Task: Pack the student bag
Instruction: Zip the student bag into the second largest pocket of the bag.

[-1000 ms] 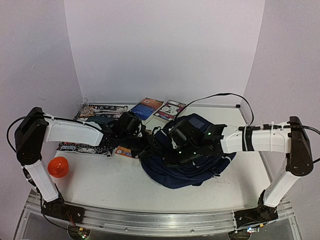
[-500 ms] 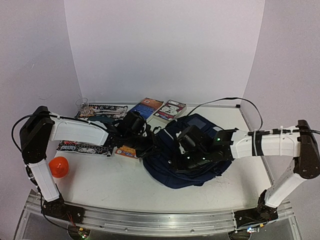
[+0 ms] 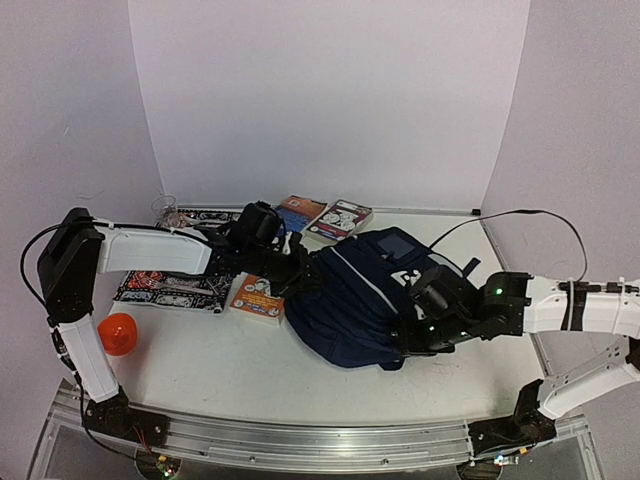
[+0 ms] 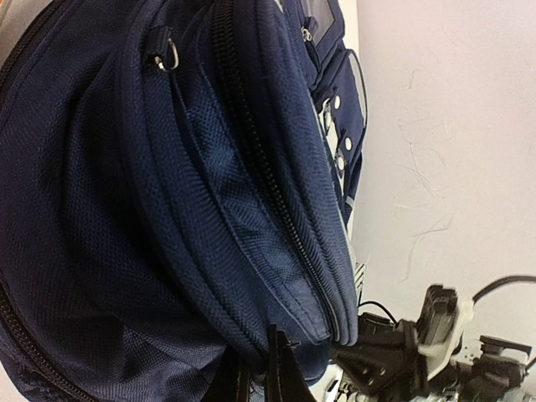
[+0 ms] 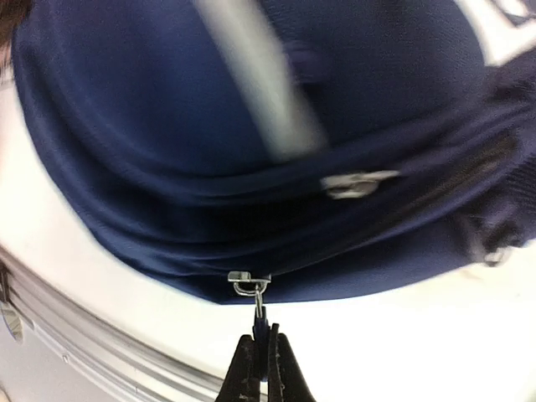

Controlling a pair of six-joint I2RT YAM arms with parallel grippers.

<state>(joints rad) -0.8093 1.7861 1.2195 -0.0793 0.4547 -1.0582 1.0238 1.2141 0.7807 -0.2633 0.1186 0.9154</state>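
The student bag (image 3: 352, 292), a navy-blue backpack with grey-white stripes, lies on its side mid-table. My left gripper (image 3: 303, 277) is at its left end, shut on a fold of the bag's fabric (image 4: 251, 335) beside a zip line; in the left wrist view the dark fingers (image 4: 283, 373) pinch the cloth. My right gripper (image 3: 408, 335) is at the bag's near right edge. In the right wrist view that gripper (image 5: 265, 343) is shut on the blue tab of a zipper pull (image 5: 261, 316), which hangs from a metal slider (image 5: 249, 278) on the bag's (image 5: 251, 126) lower seam.
An orange booklet (image 3: 258, 298) lies just left of the bag, next to a patterned black mat (image 3: 168, 286). Two books (image 3: 300, 212) (image 3: 341, 217) lie at the back, a clear cup (image 3: 167, 209) at back left. An orange ball (image 3: 118, 333) sits near the left arm.
My left gripper has shut on the bag's left end. The right arm has drawn the zipper pull rightward and toward the near edge, stretching the bag out longer and flatter.
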